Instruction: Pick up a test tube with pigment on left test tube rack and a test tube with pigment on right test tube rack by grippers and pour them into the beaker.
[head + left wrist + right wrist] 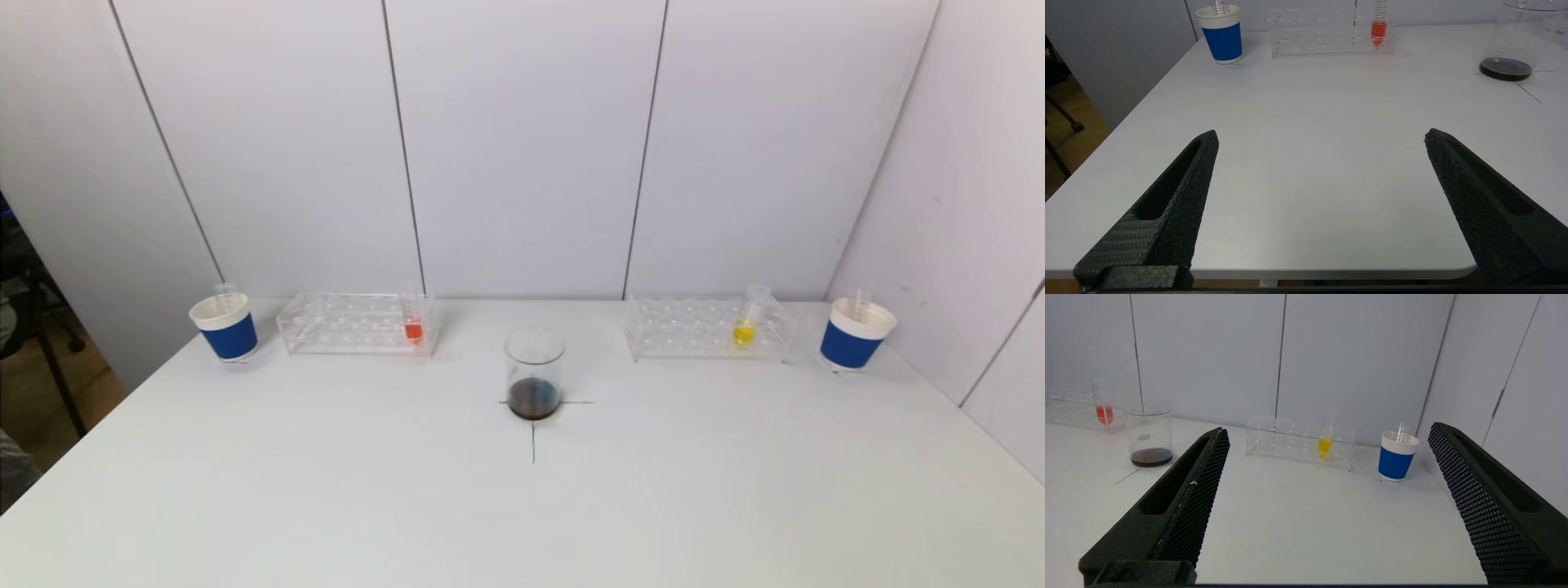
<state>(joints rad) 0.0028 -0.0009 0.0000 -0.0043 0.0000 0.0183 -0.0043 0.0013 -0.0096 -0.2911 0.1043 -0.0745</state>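
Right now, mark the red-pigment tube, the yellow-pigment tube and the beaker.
red-pigment tube (pixel 413 330), head view, on its red liquid.
yellow-pigment tube (pixel 743 333), head view, on its yellow liquid.
beaker (pixel 534 371), head view, on its glass wall.

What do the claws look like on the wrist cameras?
Left claw: two long, tapering black fingers with a grainy surface and a slot-like recess. Right claw: the same shape, with a honeycomb-textured finger. No cables, markings or sleeves show.

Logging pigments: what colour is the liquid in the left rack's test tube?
Orange-red liquid, clearest in the left wrist view.
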